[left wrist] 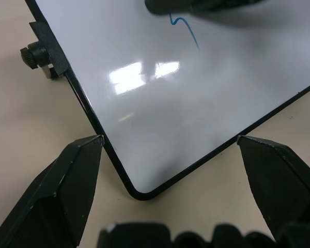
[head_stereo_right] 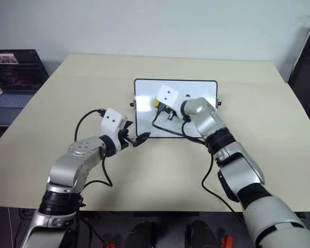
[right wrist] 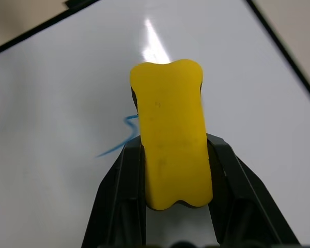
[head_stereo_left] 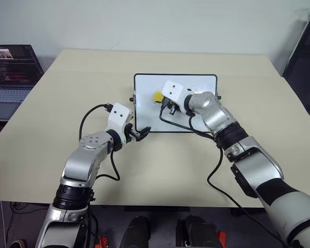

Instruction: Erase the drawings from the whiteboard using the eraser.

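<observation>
**Eraser held over the marks on the whiteboard**

Lying flat on the beige table (head_stereo_left: 51, 119), the whiteboard (head_stereo_left: 196, 85) sits near the middle, its black frame and small side knobs visible in the head views. The right gripper (right wrist: 173, 155) reaches over the board's upper left part and is clenched on the eraser (right wrist: 170, 134), its two black fingers (right wrist: 121, 191) pressing the yellow block's long sides. In the head views the eraser shows as a small yellow spot just beyond the gripper's white housing. From the right wrist view the block points out over the white surface, and a thin blue squiggle, part of the drawings (right wrist: 121, 139), shows just beside and partly under its edge. The same blue stroke appears in the left wrist view, next to a dark blurred shape at the edge of that picture.

The left gripper (left wrist: 170, 150) is at the board's near left corner. Its fingers stand apart, released, one on each side of the rounded corner: one finger just outside the left edge, the other just outside the near edge. Whether either fingertip touches the frame cannot be told. A laptop (head_stereo_left: 10, 77) sits open off the table's left edge.
</observation>
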`<move>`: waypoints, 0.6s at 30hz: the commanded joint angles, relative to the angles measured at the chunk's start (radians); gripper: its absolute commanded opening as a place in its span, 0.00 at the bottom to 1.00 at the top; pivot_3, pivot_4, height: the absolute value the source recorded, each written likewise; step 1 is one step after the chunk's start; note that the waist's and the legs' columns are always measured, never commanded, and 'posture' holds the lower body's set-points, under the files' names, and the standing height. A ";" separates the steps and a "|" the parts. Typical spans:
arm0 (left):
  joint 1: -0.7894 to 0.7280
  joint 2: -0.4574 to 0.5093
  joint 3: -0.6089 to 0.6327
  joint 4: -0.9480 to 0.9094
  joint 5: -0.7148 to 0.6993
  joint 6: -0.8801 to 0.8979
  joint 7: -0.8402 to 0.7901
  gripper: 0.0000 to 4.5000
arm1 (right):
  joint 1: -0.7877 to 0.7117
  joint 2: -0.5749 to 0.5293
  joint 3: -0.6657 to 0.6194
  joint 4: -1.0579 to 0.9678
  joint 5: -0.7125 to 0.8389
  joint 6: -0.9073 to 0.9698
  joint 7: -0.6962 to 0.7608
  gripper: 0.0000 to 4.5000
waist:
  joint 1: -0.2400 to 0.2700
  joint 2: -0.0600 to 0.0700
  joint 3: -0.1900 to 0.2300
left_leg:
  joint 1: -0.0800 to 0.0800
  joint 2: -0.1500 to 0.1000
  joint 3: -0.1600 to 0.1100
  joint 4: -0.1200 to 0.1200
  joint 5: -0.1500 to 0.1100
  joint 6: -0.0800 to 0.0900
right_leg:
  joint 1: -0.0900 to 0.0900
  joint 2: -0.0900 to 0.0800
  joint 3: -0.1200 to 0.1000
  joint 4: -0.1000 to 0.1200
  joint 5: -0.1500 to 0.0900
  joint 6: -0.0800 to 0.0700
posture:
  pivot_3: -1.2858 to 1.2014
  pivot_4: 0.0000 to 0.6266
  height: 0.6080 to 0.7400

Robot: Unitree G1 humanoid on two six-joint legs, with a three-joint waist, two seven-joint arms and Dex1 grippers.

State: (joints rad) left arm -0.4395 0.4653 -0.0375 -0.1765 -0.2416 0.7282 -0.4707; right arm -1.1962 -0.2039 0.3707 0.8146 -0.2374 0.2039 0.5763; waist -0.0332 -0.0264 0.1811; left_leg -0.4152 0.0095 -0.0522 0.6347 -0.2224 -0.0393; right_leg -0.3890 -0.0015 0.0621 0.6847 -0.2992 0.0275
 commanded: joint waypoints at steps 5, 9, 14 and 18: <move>-0.013 -0.002 0.004 -0.067 -0.004 0.024 0.005 1.00 | 0.075 -0.041 0.049 -0.068 -0.050 -0.003 0.118 0.25 | 0.000 0.000 0.000 | 0.000 0.000 0.000 0.000 0.000 0.000 | 0.000 0.000 0.000 0.000 0.000 0.000 | 0.52 0.24 1.00; -0.017 -0.007 0.000 -0.077 -0.005 0.037 0.008 1.00 | 0.084 -0.054 0.061 -0.102 -0.078 -0.009 0.116 0.25 | -0.001 0.000 0.000 | 0.001 0.000 0.000 0.003 0.000 0.000 | 0.000 0.000 0.000 0.004 0.000 0.000 | 0.52 0.24 1.00; -0.022 -0.010 -0.001 -0.079 -0.004 0.044 0.006 1.00 | 0.020 -0.047 0.017 -0.035 -0.099 -0.062 -0.036 0.25 | -0.003 0.000 0.000 | 0.001 0.000 0.000 0.010 0.000 0.000 | 0.000 0.001 0.000 0.012 0.000 0.000 | 0.52 0.24 1.00; -0.020 -0.010 0.000 -0.082 -0.005 0.046 0.004 1.00 | 0.039 -0.058 0.040 -0.037 -0.106 -0.069 0.012 0.25 | -0.004 0.000 0.000 | 0.002 0.000 0.000 0.010 0.001 0.000 | 0.001 0.001 0.000 0.013 0.000 0.000 | 0.52 0.24 1.00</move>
State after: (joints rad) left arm -0.4409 0.4557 -0.0402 -0.2232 -0.2453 0.7782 -0.4676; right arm -1.1577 -0.2530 0.4145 0.7896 -0.3336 0.1401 0.5715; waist -0.0374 -0.0263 0.1810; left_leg -0.4134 0.0090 -0.0526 0.6451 -0.2217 -0.0389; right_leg -0.3884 -0.0007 0.0620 0.6973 -0.2991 0.0274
